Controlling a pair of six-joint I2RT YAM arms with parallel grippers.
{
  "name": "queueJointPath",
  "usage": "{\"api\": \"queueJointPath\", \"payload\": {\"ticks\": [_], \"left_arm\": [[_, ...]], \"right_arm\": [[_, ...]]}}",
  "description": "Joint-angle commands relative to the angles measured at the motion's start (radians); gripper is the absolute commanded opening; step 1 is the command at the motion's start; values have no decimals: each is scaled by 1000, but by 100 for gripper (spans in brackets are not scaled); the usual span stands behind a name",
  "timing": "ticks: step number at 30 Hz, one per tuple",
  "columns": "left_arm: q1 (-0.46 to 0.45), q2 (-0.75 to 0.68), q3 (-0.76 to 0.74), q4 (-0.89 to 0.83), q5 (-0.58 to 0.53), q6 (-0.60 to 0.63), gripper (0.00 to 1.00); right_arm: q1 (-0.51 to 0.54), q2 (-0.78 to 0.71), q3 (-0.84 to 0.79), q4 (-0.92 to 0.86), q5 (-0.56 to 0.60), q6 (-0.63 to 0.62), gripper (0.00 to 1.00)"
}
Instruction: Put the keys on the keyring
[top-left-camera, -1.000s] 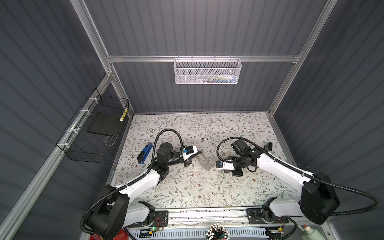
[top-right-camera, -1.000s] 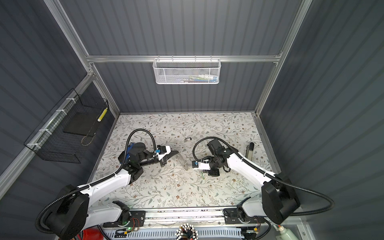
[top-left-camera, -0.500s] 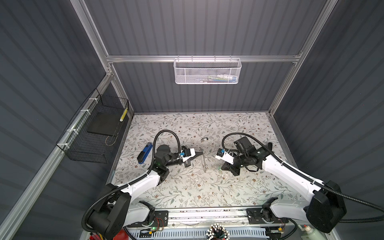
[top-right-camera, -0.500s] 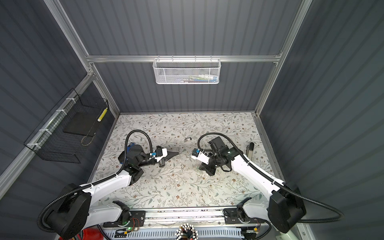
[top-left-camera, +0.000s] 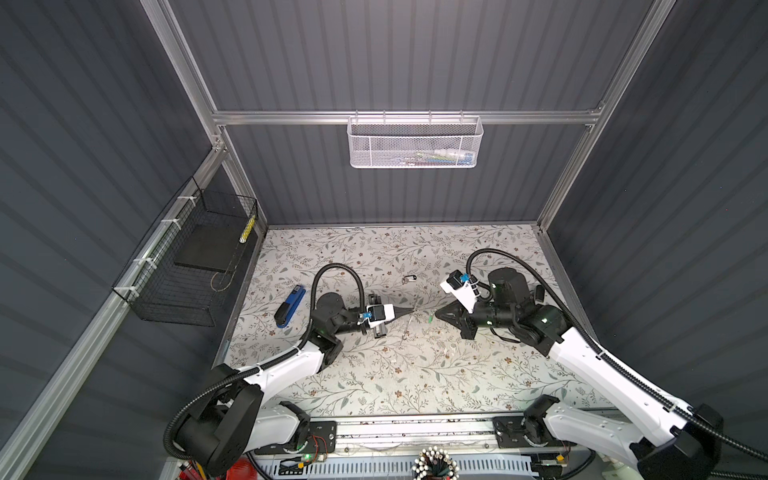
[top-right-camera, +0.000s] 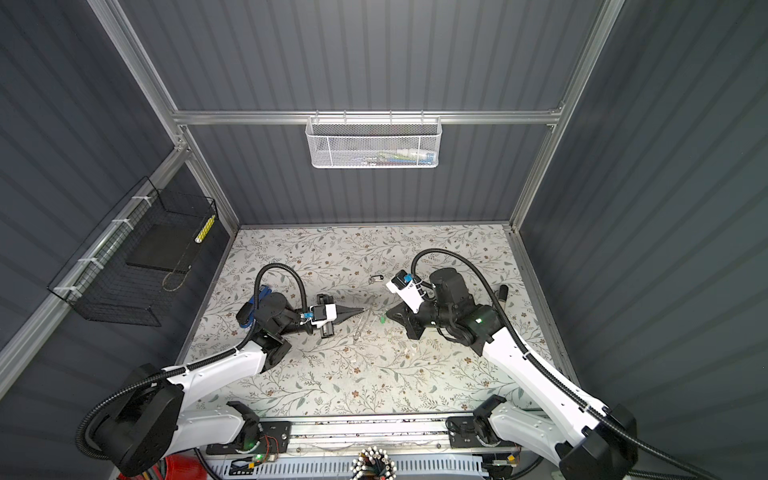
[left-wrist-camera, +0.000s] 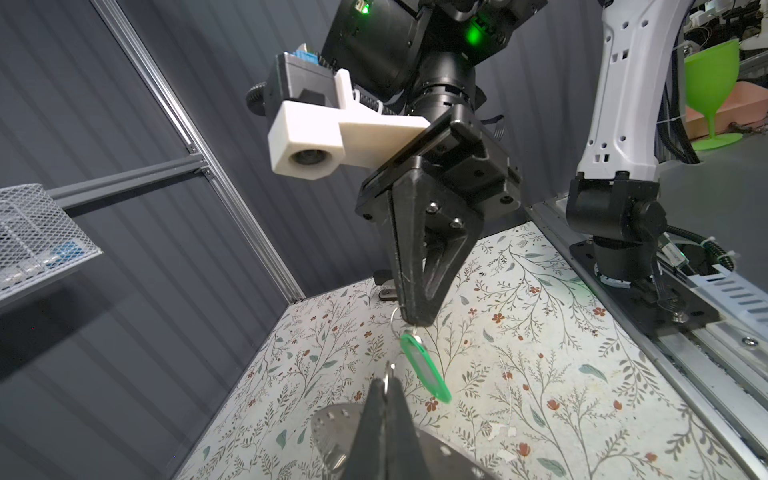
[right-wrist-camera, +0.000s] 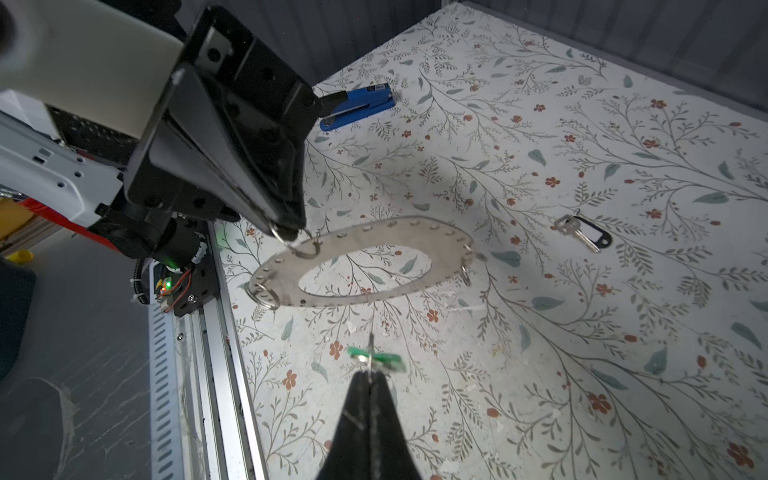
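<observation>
Table (top-left-camera: 374, 374), middle: left gripper (top-left-camera: 412, 311) stood left of centre, right gripper (top-left-camera: 435, 316) right of it, tips facing, near but apart. Keyring (right-wrist-camera: 395, 235) hung from the left gripper's tip, tilted, its free end toward the front. Tag (left-wrist-camera: 426, 370) hung under the right gripper's tip, between the two grippers, apart from the keyring. Loose key (top-left-camera: 409, 279) lay flat on the table behind both tips, toward the back wall (top-left-camera: 395, 199). Stapler (top-left-camera: 289, 308) lay on the table near its left edge, well left of the left gripper. Wire basket (top-left-camera: 187, 266) hung on the left wall (top-left-camera: 83, 166). Mesh basket (top-left-camera: 415, 143) hung on the back wall, above the table.
</observation>
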Motion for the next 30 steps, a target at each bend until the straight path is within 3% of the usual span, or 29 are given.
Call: {"api": "queueJointPath", "payload": {"ticks": [1, 16, 30], "left_arm": [[-26, -23, 44, 0, -69, 63, 0], [-56, -18, 39, 12, -125, 65, 0], [-57, -47, 26, 16, -194, 69, 0]], "right_arm": [[15, 10, -18, 91, -58, 93, 0], [43, 42, -22, 156, -110, 125, 0], [62, -10, -75, 126, -83, 106, 0]]}}
